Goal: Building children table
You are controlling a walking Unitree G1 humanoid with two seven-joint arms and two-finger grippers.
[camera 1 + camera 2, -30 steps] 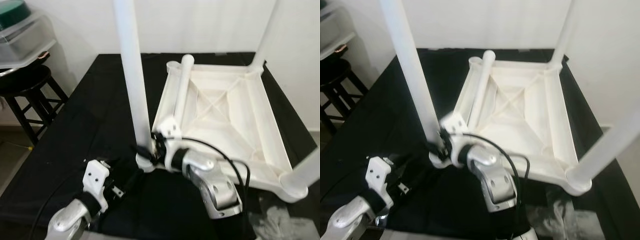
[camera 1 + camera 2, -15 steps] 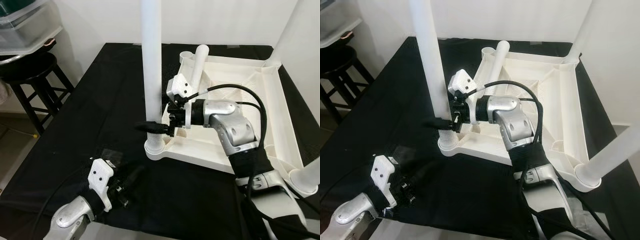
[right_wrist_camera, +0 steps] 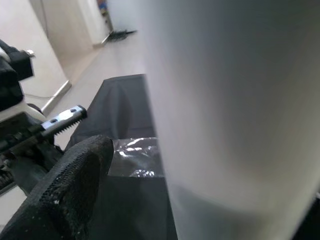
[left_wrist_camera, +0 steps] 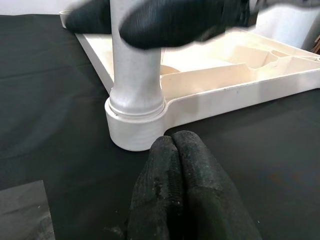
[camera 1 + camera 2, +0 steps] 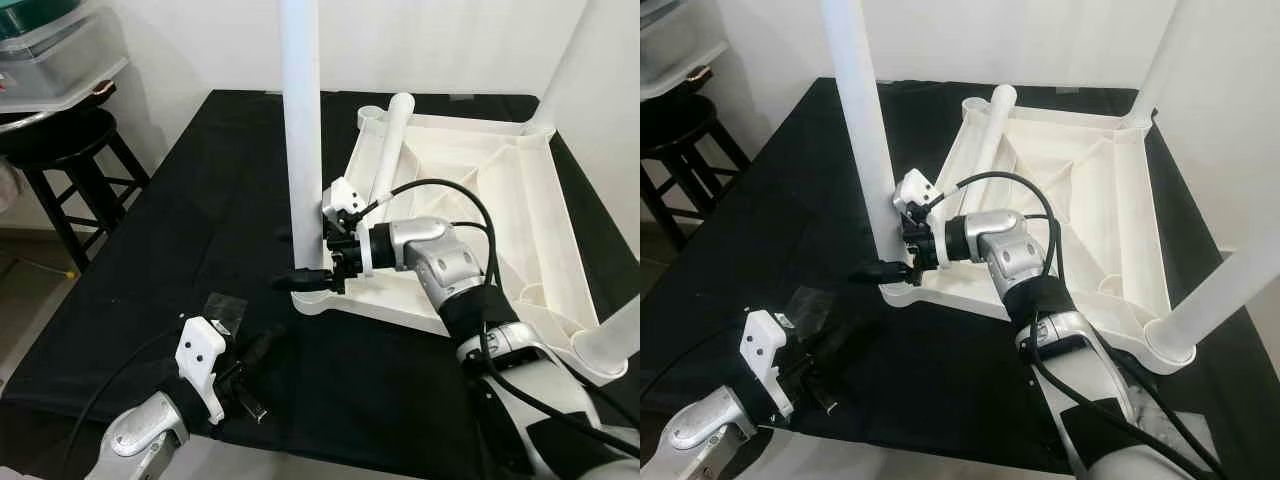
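Where head views blur, left gripper (image 4: 172, 150) fingers (image 4: 200, 170) seemingly together.

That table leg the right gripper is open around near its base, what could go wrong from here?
1. The right gripper is open around the tall table leg just above its corner socket; a sideways pull could tilt the leg or drag the upturned tabletop across the black cloth.
2. A loose leg lies inside the tabletop and could roll.
3. The left gripper, shut, sits close to the socket and could bump it.
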